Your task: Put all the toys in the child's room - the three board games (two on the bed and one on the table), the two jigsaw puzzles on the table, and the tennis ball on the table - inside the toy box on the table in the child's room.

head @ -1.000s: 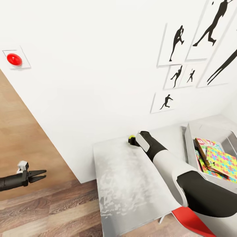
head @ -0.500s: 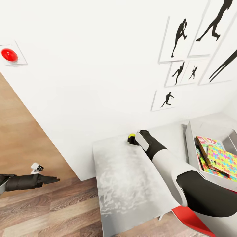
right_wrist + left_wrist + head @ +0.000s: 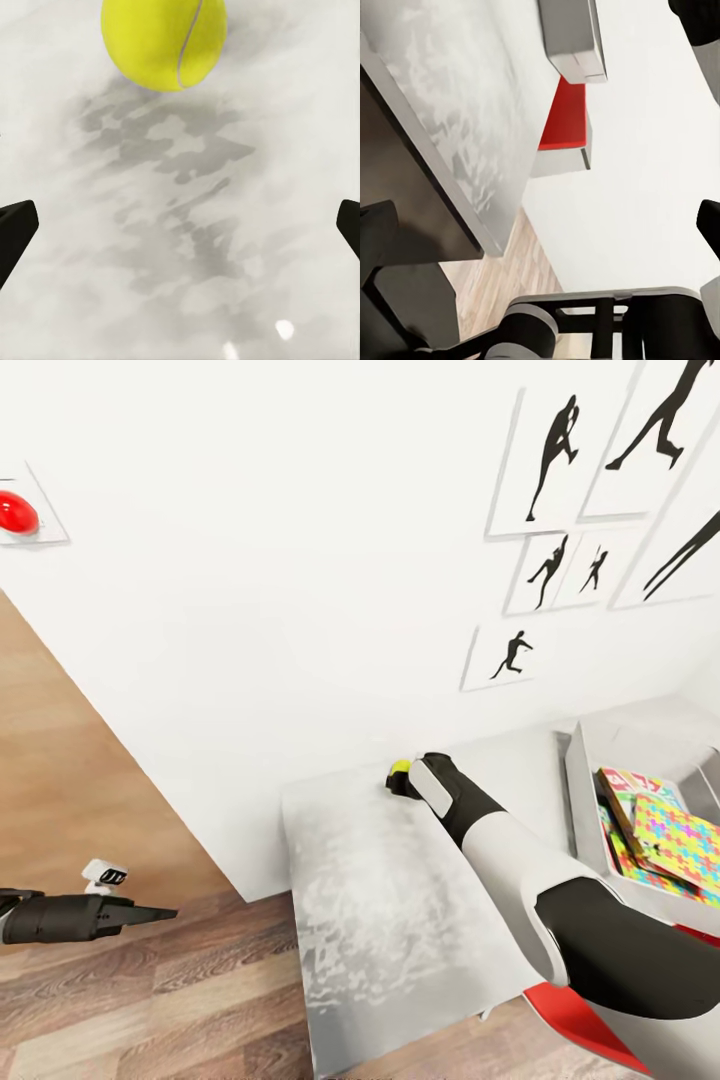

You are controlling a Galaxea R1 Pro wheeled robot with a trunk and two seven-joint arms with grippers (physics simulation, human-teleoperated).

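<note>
Head view, nearest first: red chair [image 3: 580, 1020] at the bottom edge, partly under the right arm [image 3: 560, 900], tucked against the table [image 3: 390, 930]. The right arm reaches forward across the mottled grey-white tabletop toward the wall. Right gripper [image 3: 400, 784] sits at the far edge of the table, close to the wall, with the tennis ball [image 3: 400, 768] just at its tip. In the right wrist view the ball [image 3: 164, 41] rests on the tabletop [image 3: 195, 225] ahead of the gripper; the two dark fingertips [image 3: 15, 229] show at opposite edges of the picture, spread wide, ball not between them and not touched.

Left gripper [image 3: 150, 912] hangs off to the left over the wood floor [image 3: 150, 1000], well apart from the table, pointing toward it. Its fingers are spread wide open with nothing held, though seen edge-on they look like one thin point there. Left wrist view: table edge [image 3: 450, 150], red chair seat [image 3: 564, 124].

Farther right on the table, the toy box [image 3: 580, 780], pale grey. Inside it lies a jigsaw puzzle [image 3: 675, 840] on top, leaning over a colourful board game [image 3: 625, 785].

Behind: white wall [image 3: 280, 590] with black silhouette sports pictures [image 3: 555, 460], and a red button [image 3: 15, 512] at far left.
</note>
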